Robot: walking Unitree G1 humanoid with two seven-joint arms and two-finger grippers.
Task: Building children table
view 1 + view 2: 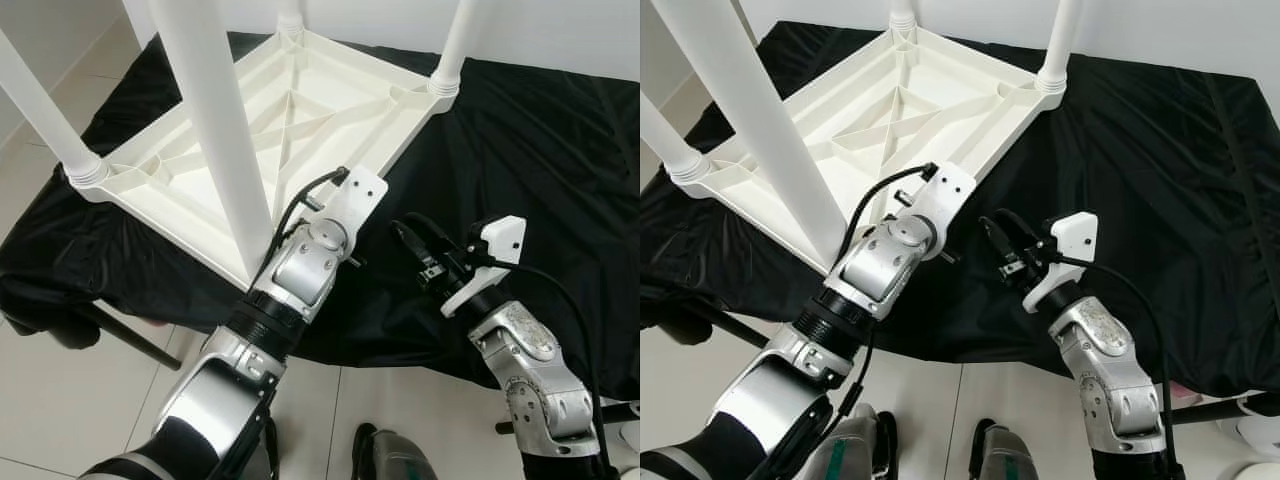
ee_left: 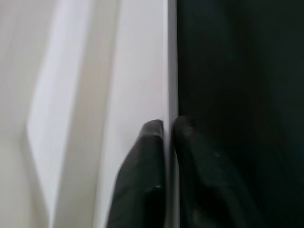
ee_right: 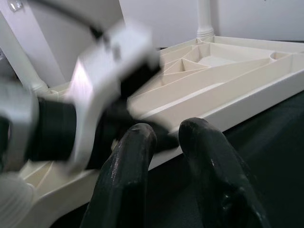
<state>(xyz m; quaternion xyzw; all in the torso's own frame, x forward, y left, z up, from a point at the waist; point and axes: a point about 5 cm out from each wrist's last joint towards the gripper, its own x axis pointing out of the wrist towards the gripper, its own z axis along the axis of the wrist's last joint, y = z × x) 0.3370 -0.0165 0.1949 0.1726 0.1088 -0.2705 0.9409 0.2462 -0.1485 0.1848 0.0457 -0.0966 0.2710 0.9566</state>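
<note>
White table (image 1: 300,110) lies upside down on a black cloth (image 1: 540,160), four legs (image 1: 215,130) up. Left gripper (image 2: 167,130) at the table's near edge, jaws nearly closed at the rim. Right gripper (image 3: 166,135) hangs over the cloth just beside it, jaws slightly parted, grasping nothing.

No readable text anywhere.
Checked all four views: no labels, brands, nos. or signs legible on the white table (image 1: 300,110), its legs, the black cloth (image 1: 540,150), or the silver arms & white wrist housings. Wrist views too close/blurred to show any print.
</note>
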